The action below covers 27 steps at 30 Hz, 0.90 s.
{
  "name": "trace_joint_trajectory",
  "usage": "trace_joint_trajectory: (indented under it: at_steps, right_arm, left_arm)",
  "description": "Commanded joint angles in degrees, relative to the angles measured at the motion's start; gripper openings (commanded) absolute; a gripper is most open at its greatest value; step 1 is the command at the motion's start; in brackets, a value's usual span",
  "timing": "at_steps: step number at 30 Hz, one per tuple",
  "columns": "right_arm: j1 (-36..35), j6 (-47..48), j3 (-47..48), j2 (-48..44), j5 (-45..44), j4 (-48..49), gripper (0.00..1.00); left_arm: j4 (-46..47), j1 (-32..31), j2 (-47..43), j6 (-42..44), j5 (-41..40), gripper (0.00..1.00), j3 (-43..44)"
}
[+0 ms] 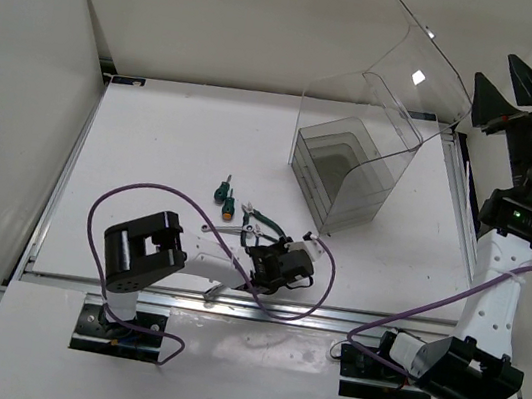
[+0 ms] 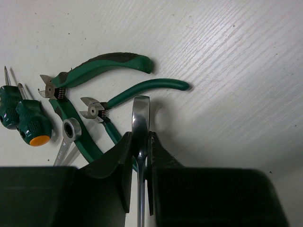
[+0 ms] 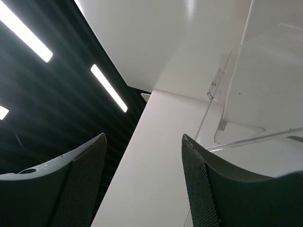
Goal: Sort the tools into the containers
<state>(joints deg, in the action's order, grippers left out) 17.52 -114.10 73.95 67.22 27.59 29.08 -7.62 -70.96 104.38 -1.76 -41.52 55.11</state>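
Wrench [image 2: 140,112] clamped in left hand [image 2: 140,138], pliers [image 2: 142,87] beside

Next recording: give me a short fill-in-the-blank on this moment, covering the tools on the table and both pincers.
1. The shiny silver metal tool clamped in the left pincer is a ____.
2. The right pincer stands open and holds ____.
3. One of the two stubby green-handled screwdrivers has an end cap coloured ____.
Missing words: wrench; nothing; orange.
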Motion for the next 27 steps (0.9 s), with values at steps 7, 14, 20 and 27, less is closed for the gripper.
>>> trace_joint_trajectory:
  at_steps: [7, 14, 20, 27]
  right_arm:
    - [0.9, -17.4, -0.5, -1.1, -0.5, 6.3, 0.67]
    - [0.8, -16.7, -1.8, -2.5, -1.9, 6.2, 0.67]
    - [0.9, -16.5, -2.3, -3.6, -3.2, 6.4, 0.68]
    - [0.8, -14.9, -4.7, -6.7, -2.5, 4.8, 0.69]
  left_arm:
    - [-5.6, 0.6, -7.3, 1.2, -2.3, 0.1, 6.0]
    - [-10.1, 1.3, -14.5, 1.5, -5.1, 0.1, 11.7]
    - [-12.4, 5.0, -18.6, 1.0, -6.6, 0.1, 23.2]
    - [-10.7, 14.0, -12.6, -1.4, -2.3, 0.1, 53.6]
